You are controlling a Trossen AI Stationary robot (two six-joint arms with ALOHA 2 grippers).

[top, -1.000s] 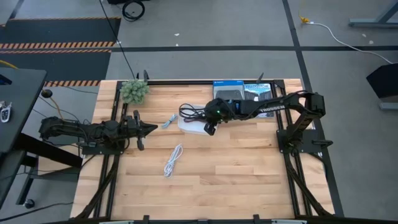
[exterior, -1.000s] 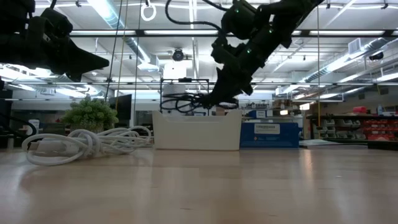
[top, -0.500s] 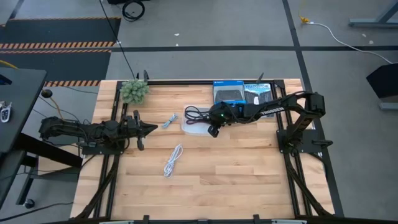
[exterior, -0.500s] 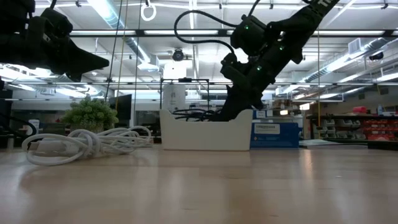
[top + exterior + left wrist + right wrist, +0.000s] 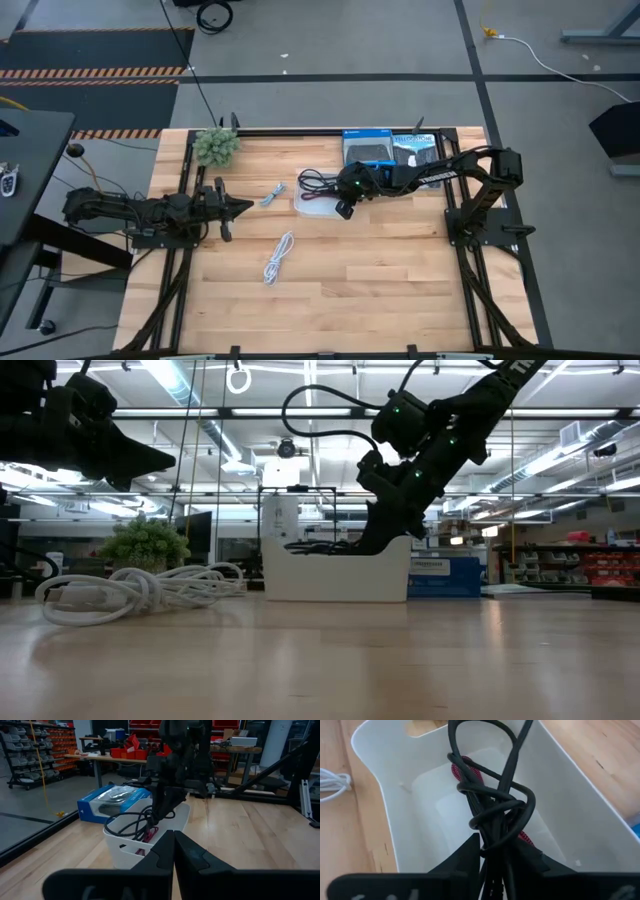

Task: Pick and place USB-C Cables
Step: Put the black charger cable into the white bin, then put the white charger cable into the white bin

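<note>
Right gripper: I have the right gripper low at the near-right side of the white tray, toward the far middle of the table; in the low view it reaches down to the tray's rim.
Right fingers: my right wrist camera shows both dark fingers opening around the black cable, with a small gap between them.
Black cable: it is a knotted bundle rising from between those fingertips, its loops standing up over the inside of the tray; from above, black loops lie within the tray's far-left edge.
Dark red cable: it lies inside the tray under the black one, showing far of the knot and again just beside the fingers; the left wrist view also catches it inside the tray wall.
White cable: it lies loose on the wood, near-left of the tray and well apart from both grippers.
Grey cable: a small coil sits left of the tray, between it and the left gripper.
Left gripper: the left gripper waits at the left side of the table, pointing toward the tray.
Left fingers: its fingers are pressed together on nothing.
</note>
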